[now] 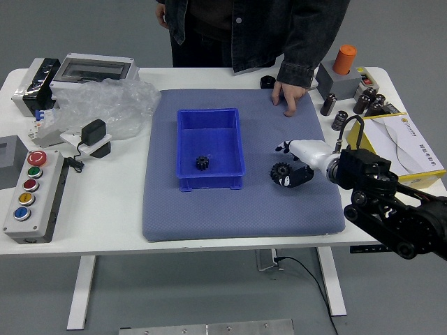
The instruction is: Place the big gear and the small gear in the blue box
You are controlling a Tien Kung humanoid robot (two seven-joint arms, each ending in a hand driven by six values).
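Observation:
My right hand (290, 166) reaches in low from the right, its fingers spread around the right side of the big black gear (280, 171), which rests on the grey-blue mat. The thumb overlaps the gear's lower right edge; whether it touches cannot be told. The small black gear (202, 162) lies inside the blue box (207, 124), toward its near side. My left arm is out of view.
A person (255, 35) stands at the far side, one hand (288, 95) resting on the mat's far right part. Left are a button panel (35, 195) and plastic wrap (105, 108). A yellow box (405, 150) and dark cylinders (328, 105) stand right.

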